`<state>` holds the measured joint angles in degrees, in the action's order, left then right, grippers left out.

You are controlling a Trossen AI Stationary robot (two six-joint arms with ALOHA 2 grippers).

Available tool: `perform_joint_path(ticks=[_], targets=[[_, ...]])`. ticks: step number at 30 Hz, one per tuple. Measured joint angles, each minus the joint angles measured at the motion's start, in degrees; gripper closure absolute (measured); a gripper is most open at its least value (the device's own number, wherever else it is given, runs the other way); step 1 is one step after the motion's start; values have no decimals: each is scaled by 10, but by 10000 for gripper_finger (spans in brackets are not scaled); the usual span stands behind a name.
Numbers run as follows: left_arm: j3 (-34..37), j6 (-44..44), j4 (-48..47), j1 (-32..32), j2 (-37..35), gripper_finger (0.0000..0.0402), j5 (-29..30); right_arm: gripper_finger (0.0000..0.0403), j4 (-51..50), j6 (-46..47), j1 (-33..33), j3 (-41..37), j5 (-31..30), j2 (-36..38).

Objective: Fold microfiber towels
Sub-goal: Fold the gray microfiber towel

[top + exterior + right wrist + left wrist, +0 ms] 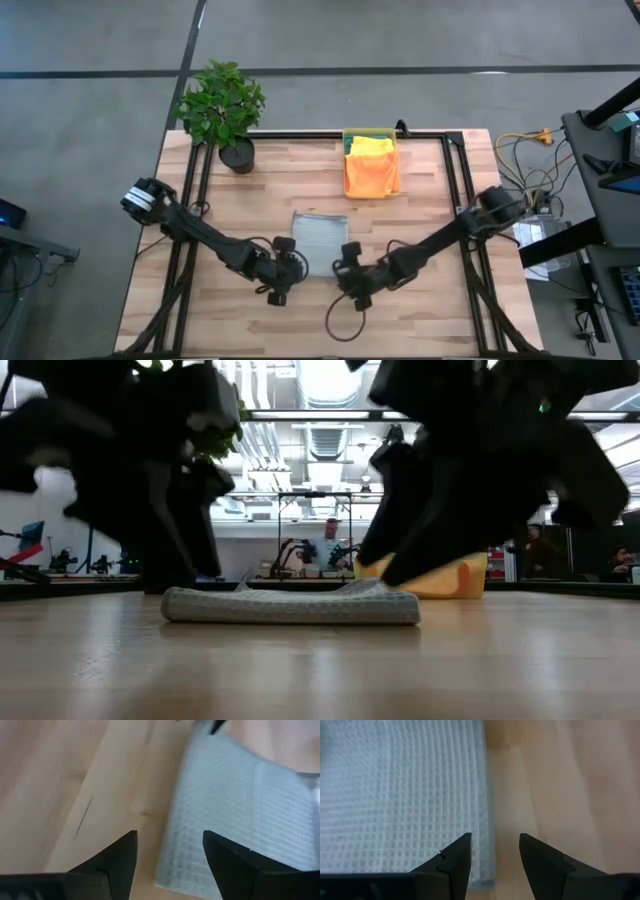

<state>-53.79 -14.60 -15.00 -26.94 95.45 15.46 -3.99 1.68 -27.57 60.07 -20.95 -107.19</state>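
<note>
A light grey microfiber towel [320, 240] lies flat and folded on the wooden table; it also shows in the low view [290, 606]. My left gripper [494, 842] is open, low over the towel's near left corner, its fingers astride the near edge. My right gripper [170, 839] is open, low over the near right corner, astride that edge. The yellow bin [371, 132] at the far side holds the yellow towel [373, 147], the teal towel [350, 146] and the orange towel [370, 176], which hangs over the bin's near wall. My left gripper stands with one finger [455, 857] over the grey towel's edge and the other over bare wood; I cannot tell whether it touches the cloth. My right gripper stands with one finger [225, 855] over the towel and the other over wood; I cannot tell whether it touches.
A potted plant [222, 110] stands at the far left corner. A dark cable loop [345, 322] lies near the table's front edge. Black rails [455, 190] run along the table's sides and back. Bare wood lies left and right of the towel.
</note>
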Motion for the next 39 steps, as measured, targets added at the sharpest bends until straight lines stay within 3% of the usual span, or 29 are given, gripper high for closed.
perform_joint_path(ticks=[3, 6, 11, 14, 19, 22, 25, 27, 31, 39], targets=[[-4, 2, -3, 0, 24, 249, -1, 182, -52, -1, 4, 40, 2, -43], [-9, 0, -11, 0, 48, 249, -2, 187, -142, 57, 13, 81, 2, -79], [-19, -47, -32, -3, 71, 256, -1, 230, -212, 120, 15, 114, 2, -109], [-20, -75, -39, -9, 72, 290, -2, 282, -212, 114, 13, 117, 15, -105], [-35, -75, -49, -27, 64, 387, -21, 381, -221, 107, 10, 118, 26, -79], [-59, -74, -55, -41, 54, 391, -66, 388, -216, 105, 12, 117, 92, -50], [-82, -55, -21, -48, 45, 396, -166, 391, -202, 95, 7, 117, 212, -16], [-89, -44, 1, -52, 38, 399, -203, 392, -192, 83, 2, 116, 256, 1], [-88, -42, -21, -54, 11, 400, -152, 393, -198, 84, 5, 113, 245, 30], [-85, -41, -120, -46, -15, 401, 39, 393, -207, 109, 54, 94, 239, 30]])
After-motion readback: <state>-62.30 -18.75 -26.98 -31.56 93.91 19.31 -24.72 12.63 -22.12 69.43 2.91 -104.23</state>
